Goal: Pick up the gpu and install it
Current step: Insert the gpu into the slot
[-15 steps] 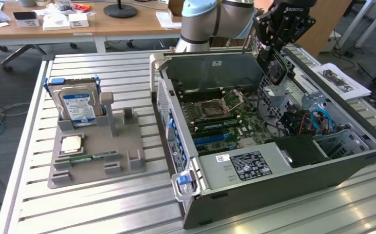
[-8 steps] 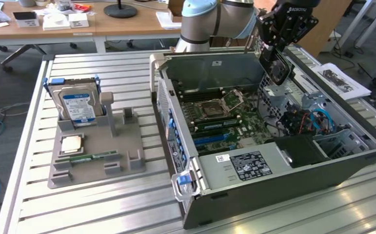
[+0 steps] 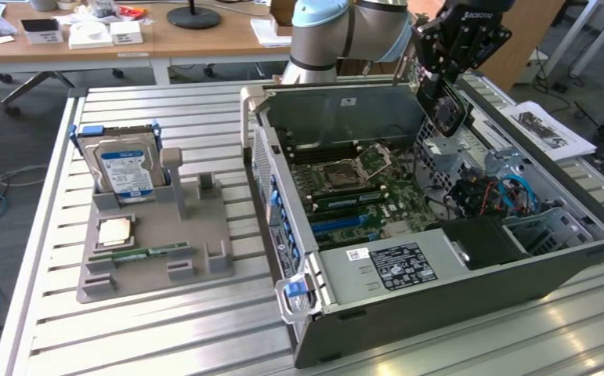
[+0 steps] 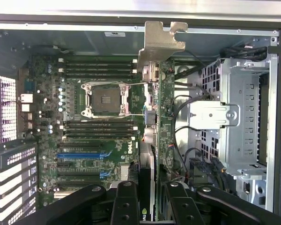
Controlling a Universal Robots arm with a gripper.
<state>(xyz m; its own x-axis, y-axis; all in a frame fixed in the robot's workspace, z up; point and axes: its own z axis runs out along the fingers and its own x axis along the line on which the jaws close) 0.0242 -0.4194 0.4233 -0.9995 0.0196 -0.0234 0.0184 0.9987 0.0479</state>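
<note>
claw [image 4: 150,193] gripping gpu [image 4: 160,41], prob. over mobo [image 4: 84,164]

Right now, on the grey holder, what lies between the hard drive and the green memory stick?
A square silvery processor chip lies flat between the hard drive and the memory stick, on the grey holder; the exterior view shows it.

Bright, even room light out here, and the slatted metal table [image 3: 155,337] throws it straight back: pale streaks of glare run along the slats toward the exterior view's right. Inside the computer case [image 3: 438,290] it dims, with the deepest shadow around the black box [image 3: 486,241] at the near end. From the wrist, the case rim washes out white, the gpu [image 4: 160,42] gleams at its metal bracket, and the gripper [image 4: 150,192] sits in dark silhouette.
</note>
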